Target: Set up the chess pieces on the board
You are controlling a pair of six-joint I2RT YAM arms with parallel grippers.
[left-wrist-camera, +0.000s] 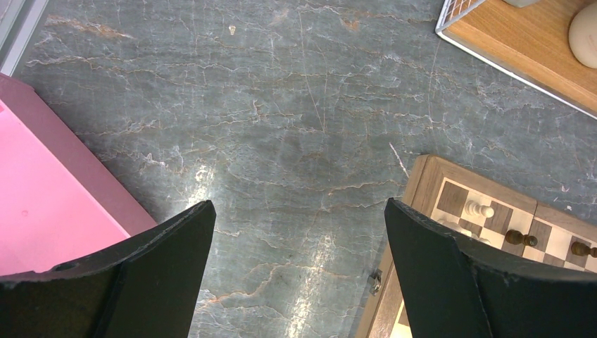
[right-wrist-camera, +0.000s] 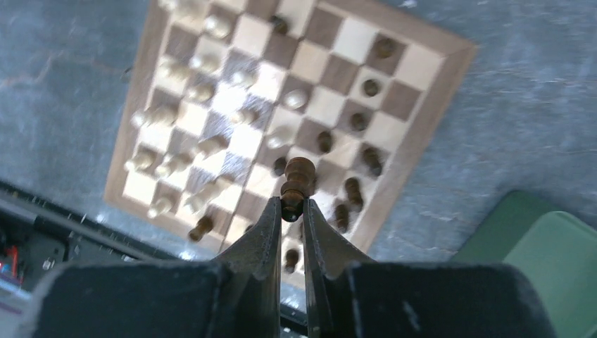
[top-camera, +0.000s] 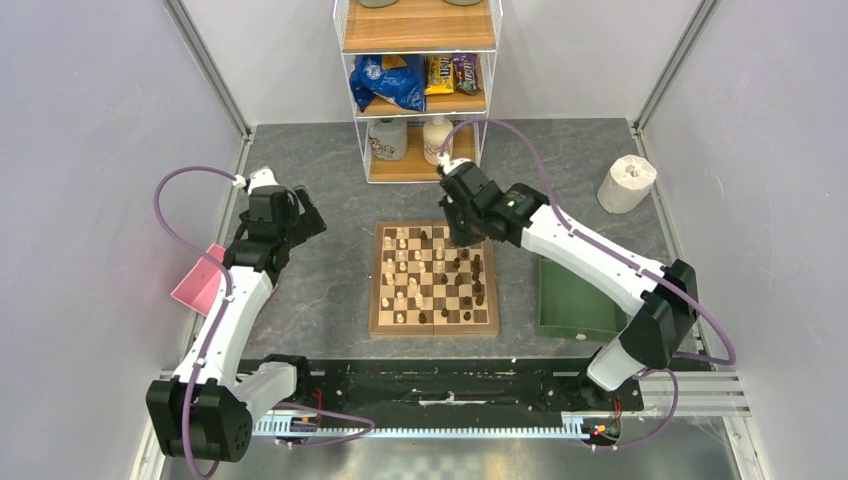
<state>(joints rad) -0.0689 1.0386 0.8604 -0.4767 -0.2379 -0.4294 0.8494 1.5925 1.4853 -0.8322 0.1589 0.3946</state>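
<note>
The board (top-camera: 434, 324) is lying flat on the table (top-camera: 320, 270) in front of you, pale chess pieces (top-camera: 401, 268) crowding its 9 o'clock half, dark chess pieces (top-camera: 478, 280) sitting toward 3 o'clock. The right tool (right-wrist-camera: 291, 206) is pinching one dark piece (right-wrist-camera: 298, 176) above it.

Square wooden checkered chessboard (top-camera: 434, 280) at centre of grey stone-patterned table (top-camera: 320, 290), ahead of arm bases. Small pale cream wooden pieces (top-camera: 400, 272) mostly on its left half, small dark brown wooden pieces (top-camera: 478, 282) on its right. Pink tray (top-camera: 200, 283) well left, at table edge; green rectangular tray (top-camera: 570, 300) just right of board. White wire shelf rack (top-camera: 420, 90) behind board; white paper roll (top-camera: 627, 183) far right. Right gripper (right-wrist-camera: 291, 205) above board's far side, dark turned piece (right-wrist-camera: 298, 179) between its fingers.
</note>
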